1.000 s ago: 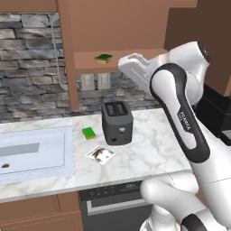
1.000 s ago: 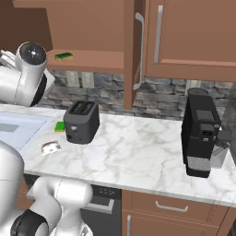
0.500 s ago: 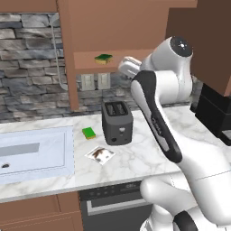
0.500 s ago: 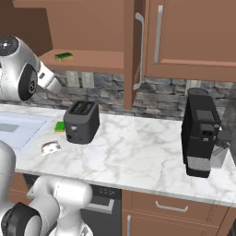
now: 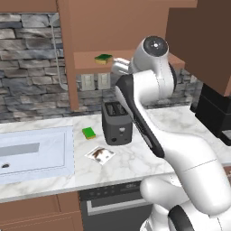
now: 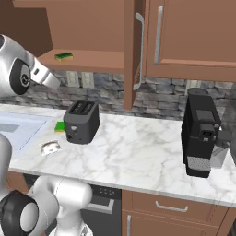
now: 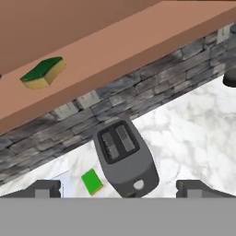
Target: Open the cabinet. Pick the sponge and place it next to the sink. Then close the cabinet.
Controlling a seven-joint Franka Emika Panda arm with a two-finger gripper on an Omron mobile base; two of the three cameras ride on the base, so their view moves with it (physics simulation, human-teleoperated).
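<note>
The wide brown wooden wall cabinet (image 6: 92, 27) already stands with its door swung out, so the opening is done and I judge I am in the reach for the sponge. The small dark green sponge with the pale yellow layer (image 7: 44, 73) lies on the cabinet's bottom shelf, close to the shelf's front edge and toward its left end as the left base view shows it. My hand (image 7: 120, 190) is empty, its two dark finger tips standing wide apart, and it looks from above the shelf level past the shelf edge down at the dark grey two-slot toaster (image 7: 125, 156) on the white marbled counter (image 6: 138, 152). A brighter light-green sponge (image 5: 89, 132) lies on the counter between the toaster and the large pale white-blue sink (image 5: 31, 151); that one is not mine to take.

Next I must, I think, lift and tip the hand until the dark sponge sits between the finger tips, then go in over the shelf edge without striking it or the open door.
</note>
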